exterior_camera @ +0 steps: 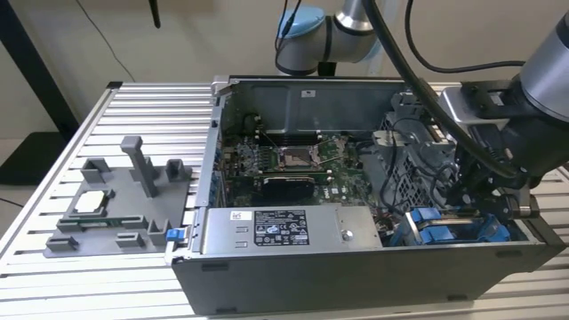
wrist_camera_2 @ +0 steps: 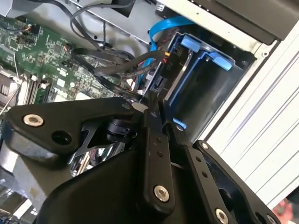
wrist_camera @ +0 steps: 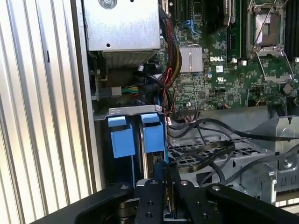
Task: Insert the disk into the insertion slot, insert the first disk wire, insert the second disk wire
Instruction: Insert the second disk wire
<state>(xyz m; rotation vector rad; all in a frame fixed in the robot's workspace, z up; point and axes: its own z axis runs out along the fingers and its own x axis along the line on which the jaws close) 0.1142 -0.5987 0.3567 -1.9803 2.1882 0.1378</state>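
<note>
The insertion slot (exterior_camera: 454, 230) is at the open case's front corner on the exterior view's right. Two bright blue carrier tabs (wrist_camera: 153, 133) stand in it, and a narrow silver edge of the disk (wrist_camera: 145, 161) shows between them. My gripper (wrist_camera: 166, 184) hangs right over this bay. Its fingers (wrist_camera_2: 150, 103) stand close together on the end of a black disk wire connector (wrist_camera_2: 166, 65) that has red and black leads and lies against the bay's blue frame (wrist_camera_2: 205, 53). A blue flat cable (wrist_camera_2: 163, 25) loops behind it.
Black cables (wrist_camera: 205, 149) cross the perforated cage beside the bay. The grey power supply box (exterior_camera: 284, 230) lies along the case front. The motherboard (exterior_camera: 294, 160) fills the case floor. A grey fixture (exterior_camera: 116, 207) with posts and a small chip stands on the slatted table.
</note>
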